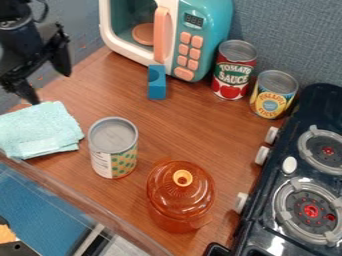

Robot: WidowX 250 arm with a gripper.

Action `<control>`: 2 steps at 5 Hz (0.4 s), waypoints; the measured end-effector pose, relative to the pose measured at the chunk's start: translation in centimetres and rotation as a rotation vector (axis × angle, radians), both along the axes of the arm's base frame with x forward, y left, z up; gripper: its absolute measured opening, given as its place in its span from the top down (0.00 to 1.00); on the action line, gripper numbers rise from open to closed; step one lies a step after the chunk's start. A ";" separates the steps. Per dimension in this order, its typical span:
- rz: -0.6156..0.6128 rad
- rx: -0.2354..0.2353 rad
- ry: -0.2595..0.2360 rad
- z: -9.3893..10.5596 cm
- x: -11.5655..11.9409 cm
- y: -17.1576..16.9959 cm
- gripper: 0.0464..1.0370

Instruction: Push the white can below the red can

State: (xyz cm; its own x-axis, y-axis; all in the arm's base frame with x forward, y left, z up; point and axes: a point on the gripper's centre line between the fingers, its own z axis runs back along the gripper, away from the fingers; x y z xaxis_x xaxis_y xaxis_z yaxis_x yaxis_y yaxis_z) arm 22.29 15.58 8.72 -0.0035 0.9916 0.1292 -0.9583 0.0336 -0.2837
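Observation:
At the upper left hangs the gripper [48, 80], open, its two fingers wide apart with nothing between them. A can with a white, green and yellow label [113, 149] stands upright left of the table's middle, to the right of and lower than the gripper. The red can [234, 71], a tomato sauce tin, is upright at the upper right beside the toy microwave. The gripper touches neither can.
A folded light-blue cloth [40, 130] lies below the gripper. An orange lidded pot [180, 195] stands right of the white can. A blue block [156, 82] is by the microwave [200, 30], a yellow can [273, 95] by the red one. The stove [300, 175] lines the right.

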 end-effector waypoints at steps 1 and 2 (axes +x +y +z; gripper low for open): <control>-0.196 0.026 0.100 -0.1 -1.4 -0.4 0.04; -0.433 0.080 0.215 -1.3 -2.9 -1.4 0.04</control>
